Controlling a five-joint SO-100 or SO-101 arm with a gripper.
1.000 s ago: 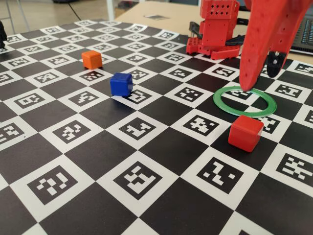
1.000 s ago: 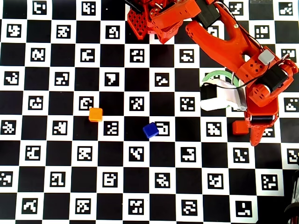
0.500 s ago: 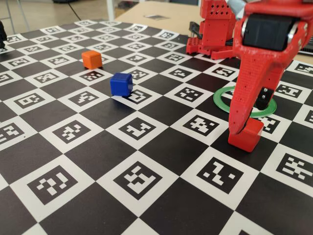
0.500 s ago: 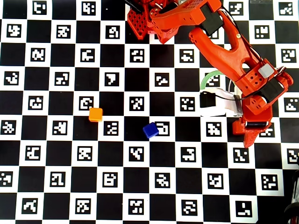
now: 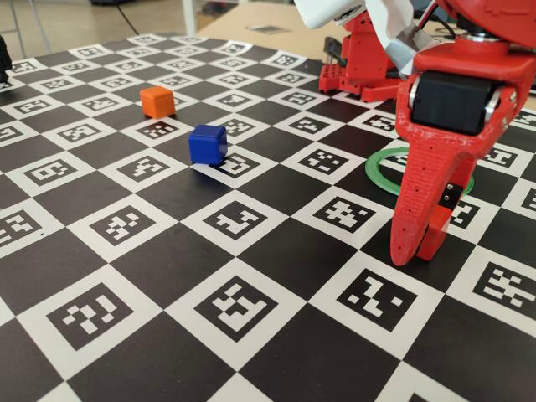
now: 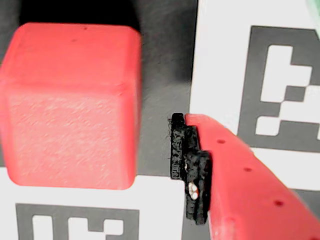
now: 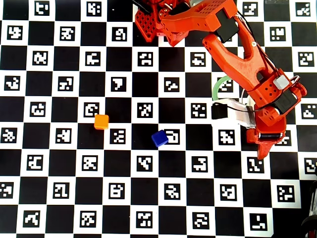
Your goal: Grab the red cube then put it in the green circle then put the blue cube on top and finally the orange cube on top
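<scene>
I see the checkered board [image 5: 251, 310] filling the fixed view, every white square carrying a black code mark. My red arm [image 7: 233, 54] reaches from its base at the top of the overhead view down toward the right side. The gripper [image 5: 423, 243] is lowered to the board, fingers pointing down, and the red cube [image 6: 70, 105] sits between them. In the fixed view only a sliver of the red cube shows behind the near finger [image 5: 414, 209], low on the board. In the wrist view the cube rests on the board to the left of the black-padded finger [image 6: 190, 170], with a narrow strip of board visible between pad and cube face, so that pad is not touching it. The other finger is out of sight there. So the jaws stand apart, a bit wider than the cube, and grip nothing. The green ring [image 5: 381, 172] lies flat just behind the gripper, partly hidden by the arm. The blue cube [image 5: 207, 143] and the orange cube [image 5: 157, 101] sit well apart to the left, each alone on the board
</scene>
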